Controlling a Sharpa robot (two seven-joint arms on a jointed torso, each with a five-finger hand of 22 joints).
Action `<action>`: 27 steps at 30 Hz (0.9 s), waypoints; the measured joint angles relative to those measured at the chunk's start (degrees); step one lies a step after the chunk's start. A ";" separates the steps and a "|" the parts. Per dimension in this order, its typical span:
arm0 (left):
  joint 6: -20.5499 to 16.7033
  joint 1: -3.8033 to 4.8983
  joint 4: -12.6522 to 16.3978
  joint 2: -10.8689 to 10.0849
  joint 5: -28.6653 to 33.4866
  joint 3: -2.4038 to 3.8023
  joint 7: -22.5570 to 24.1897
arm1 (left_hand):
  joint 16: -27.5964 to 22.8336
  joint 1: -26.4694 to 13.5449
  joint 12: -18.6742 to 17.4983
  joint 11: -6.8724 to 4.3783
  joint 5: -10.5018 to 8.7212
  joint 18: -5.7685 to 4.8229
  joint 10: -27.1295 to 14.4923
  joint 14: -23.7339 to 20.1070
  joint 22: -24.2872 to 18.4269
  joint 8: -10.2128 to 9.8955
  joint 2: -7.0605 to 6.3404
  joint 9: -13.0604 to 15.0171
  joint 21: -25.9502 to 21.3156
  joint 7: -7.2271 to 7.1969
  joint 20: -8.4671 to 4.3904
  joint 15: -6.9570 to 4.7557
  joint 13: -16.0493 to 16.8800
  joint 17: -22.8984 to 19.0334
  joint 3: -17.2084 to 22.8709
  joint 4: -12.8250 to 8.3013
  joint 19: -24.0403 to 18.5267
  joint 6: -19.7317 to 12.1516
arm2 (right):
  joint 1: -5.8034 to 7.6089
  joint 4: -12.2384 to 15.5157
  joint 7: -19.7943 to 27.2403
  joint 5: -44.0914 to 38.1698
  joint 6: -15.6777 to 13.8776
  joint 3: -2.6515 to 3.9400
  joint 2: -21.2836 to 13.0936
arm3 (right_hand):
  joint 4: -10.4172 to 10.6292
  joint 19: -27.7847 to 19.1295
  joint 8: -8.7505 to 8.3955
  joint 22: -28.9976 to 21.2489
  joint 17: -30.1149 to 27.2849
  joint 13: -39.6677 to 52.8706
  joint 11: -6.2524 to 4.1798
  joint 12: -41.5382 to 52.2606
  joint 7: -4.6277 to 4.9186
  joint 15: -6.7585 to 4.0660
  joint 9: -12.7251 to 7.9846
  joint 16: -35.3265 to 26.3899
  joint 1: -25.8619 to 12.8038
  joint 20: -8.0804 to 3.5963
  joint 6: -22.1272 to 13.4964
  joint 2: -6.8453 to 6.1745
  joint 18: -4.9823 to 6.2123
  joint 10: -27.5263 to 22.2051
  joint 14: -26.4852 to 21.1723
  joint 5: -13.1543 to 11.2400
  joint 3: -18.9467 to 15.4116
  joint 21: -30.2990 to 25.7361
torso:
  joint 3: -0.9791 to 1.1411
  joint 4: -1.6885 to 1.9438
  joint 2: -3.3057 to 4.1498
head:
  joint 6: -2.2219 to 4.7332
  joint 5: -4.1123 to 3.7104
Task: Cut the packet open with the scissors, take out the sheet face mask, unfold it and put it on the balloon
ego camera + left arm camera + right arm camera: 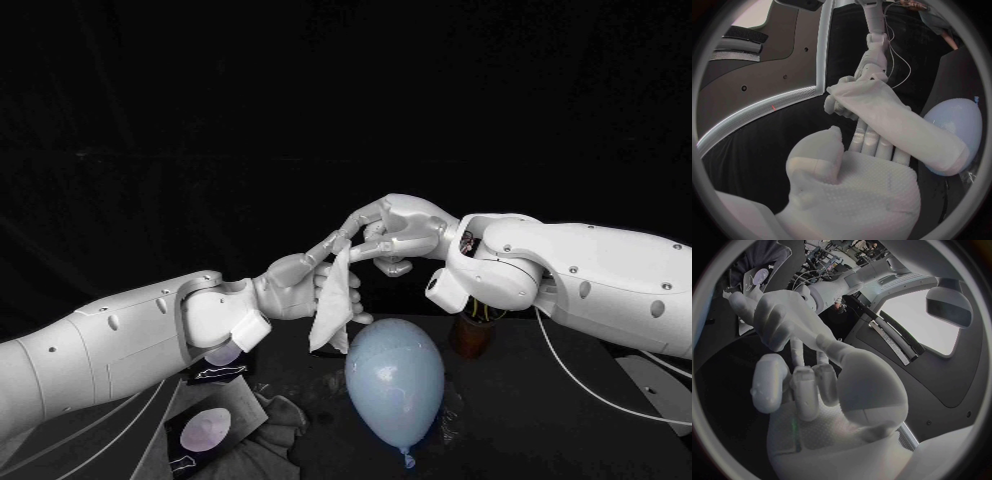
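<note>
- A black table (548,420) spans the scene, and two white robot arms reach in above it from opposite sides and meet near the middle.
- A pale blue balloon (394,385) lies on the table below the hands, with its knotted end pointing towards the robot.
- The left hand (296,285) is open, with its fingers stretched out behind the sheet face mask (335,310).
- The right hand (392,232) reaches across and pinches the mask's upper end between its fingertips, with its other fingers loosely bent.
- The white mask is folded into a narrow strip. It hangs between the hands, with its lower end just beside the balloon's far, rounded end.
- A dark packet (202,432) with a pale oval picture lies flat on the table under the left arm, well apart from the balloon.
</note>
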 measured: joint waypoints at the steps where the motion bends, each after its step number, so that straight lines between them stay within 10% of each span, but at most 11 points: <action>1: -0.29 0.00 0.00 -0.02 -0.08 0.00 0.09 | 0.00 0.35 -0.09 0.18 0.00 0.00 -0.18 -0.27 -0.03 0.00 -0.13 0.11 0.00 -0.04 0.00 -0.03 0.04 0.14 0.15 -0.15 0.00 -0.35 | 0.00 0.00 -0.01 0.06 0.01 0.00 -0.07 | 0.00 0.00 0.00 0.00 0.00 0.00 0.00 0.00 0.00 0.00 0.00 0.00 0.00 0.00 0.00 0.00 0.00 0.00 0.00 0.00 0.00 0.00 | 0.00 -0.01 0.00 | -0.01 0.01; 13: -3.70 0.00 0.29 -0.31 -0.91 -0.01 1.99 | 1.49 10.40 -0.50 1.40 0.00 -0.02 -3.29 -6.56 -0.15 0.33 -1.51 1.95 -1.55 0.65 -0.10 1.30 0.86 2.90 -2.10 -0.27 -2.00 -2.48 | 0.00 -1.06 -0.24 0.70 0.12 -0.04 -0.72 | 0.00 0.00 -0.07 0.03 0.05 0.02 0.14 -0.09 -0.01 0.00 -0.01 -0.05 0.00 0.00 -0.01 0.00 0.00 0.14 0.00 0.00 0.00 0.00 | 0.01 -0.05 -0.01 | -0.29 0.09; 20: -3.79 0.00 1.31 -0.75 -1.53 -0.01 3.29 | 4.83 24.19 0.88 1.61 0.00 -1.38 -5.12 -11.06 -0.14 0.58 -8.89 2.60 -2.27 0.55 -0.12 1.85 2.00 5.13 -6.24 -2.21 -3.23 -4.63 | -0.09 -3.81 -0.35 1.25 -0.07 -0.27 0.18 | 0.00 -0.20 0.14 0.00 0.05 0.01 0.14 -0.12 -0.03 0.00 0.03 -0.03 0.00 0.20 -0.16 0.00 0.00 0.14 0.00 0.00 0.00 0.00 | 0.03 -0.06 0.00 | -0.44 0.09; 27: -3.05 0.00 2.32 -1.13 -2.09 0.00 4.31 | 7.64 31.83 2.72 1.41 0.00 -1.39 -5.33 -12.80 -0.07 0.58 -12.10 2.98 -2.27 0.55 -0.12 1.73 3.22 6.82 -9.71 -2.06 -3.22 -5.04 | -0.58 -5.72 -0.46 1.91 -0.19 -0.53 0.74 | 0.02 -0.20 0.15 -0.02 0.05 -0.02 0.13 -0.12 -0.03 0.00 0.01 0.00 0.00 0.20 -0.17 0.00 0.00 0.13 0.00 -0.01 -0.02 0.00 | 0.03 -0.02 0.05 | -0.68 0.14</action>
